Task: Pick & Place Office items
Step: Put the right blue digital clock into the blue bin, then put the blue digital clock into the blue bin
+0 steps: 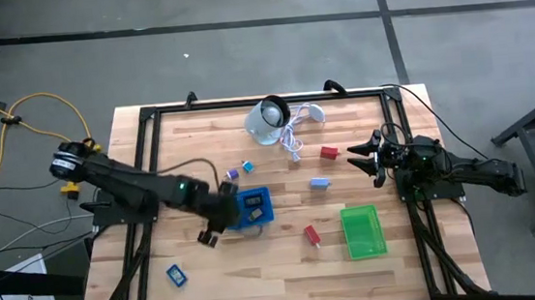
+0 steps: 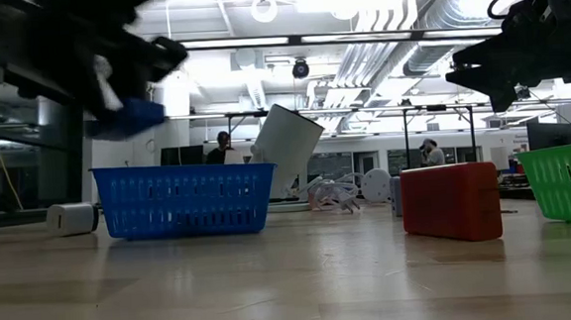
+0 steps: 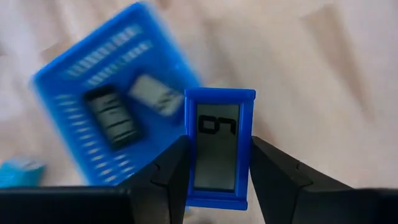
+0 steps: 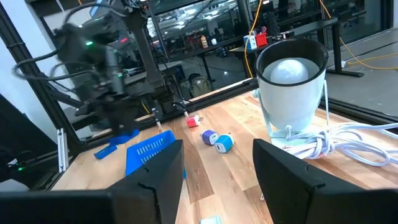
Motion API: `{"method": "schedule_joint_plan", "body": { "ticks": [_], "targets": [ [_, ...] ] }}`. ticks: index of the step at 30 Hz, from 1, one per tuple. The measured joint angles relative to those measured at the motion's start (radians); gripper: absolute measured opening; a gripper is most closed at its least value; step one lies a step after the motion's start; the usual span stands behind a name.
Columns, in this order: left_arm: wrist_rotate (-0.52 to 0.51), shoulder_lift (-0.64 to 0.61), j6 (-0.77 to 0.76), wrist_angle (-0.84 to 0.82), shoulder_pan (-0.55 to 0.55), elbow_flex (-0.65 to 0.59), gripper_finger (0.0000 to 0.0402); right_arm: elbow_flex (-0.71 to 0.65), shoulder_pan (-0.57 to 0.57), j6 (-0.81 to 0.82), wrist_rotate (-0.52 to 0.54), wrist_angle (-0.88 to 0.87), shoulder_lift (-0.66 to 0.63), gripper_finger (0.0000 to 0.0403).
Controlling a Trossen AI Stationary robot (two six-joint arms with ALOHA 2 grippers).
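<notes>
My left gripper (image 1: 209,235) hangs just left of the blue mesh basket (image 1: 253,208), shut on a blue-framed rectangle with a grey face (image 3: 217,146). In the low view the rectangle (image 2: 129,118) is above the basket's rim (image 2: 182,169). Two dark rectangles (image 3: 111,118) lie flat in the basket. Another blue piece (image 1: 175,274) lies near the front left. Two red blocks (image 1: 328,151) (image 1: 311,235), a pale blue block (image 1: 320,182) and small purple and blue bits (image 1: 240,171) rest on the wood. My right gripper (image 1: 363,153) waits open at the right edge. My left gripper pinches the rectangle's two long blue sides (image 3: 188,155) between its two fingers, one finger on each side, the grey face showing in the wrist view. The fingers come slanting down from the table's left. The rectangle is lifted clear of table and basket.
A green mesh basket (image 1: 362,231) stands at the front right. A white round device (image 1: 267,119) with its white cable (image 1: 293,146) lies at the far middle. A black frame (image 1: 148,114) rims the table. Bare wood shows at the front middle.
</notes>
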Motion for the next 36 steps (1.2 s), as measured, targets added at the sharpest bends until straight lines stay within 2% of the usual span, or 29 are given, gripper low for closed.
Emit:
{"method": "schedule_joint_plan", "body": {
  "ticks": [5,9,15,23,36],
  "targets": [
    [0.01,0.029,0.034,0.029,0.117,0.0,0.0136,0.0,0.0,0.0,0.0,0.0,0.0,0.0179],
    [0.044,0.08,0.033,0.059,0.156,0.001,0.0136,0.0,0.0,0.0,0.0,0.0,0.0,0.0179],
    [0.067,0.115,0.003,0.089,0.163,0.0,0.014,0.0,0.0,0.0,0.0,0.0,0.0,0.0179],
    [0.045,0.114,-0.038,0.087,0.163,0.0,0.0185,0.0,0.0,0.0,0.0,0.0,0.0,0.0179],
    [0.045,0.114,-0.04,0.087,0.159,0.0,0.019,0.0,0.0,0.0,0.0,0.0,0.0,0.0179]
  ]
}}
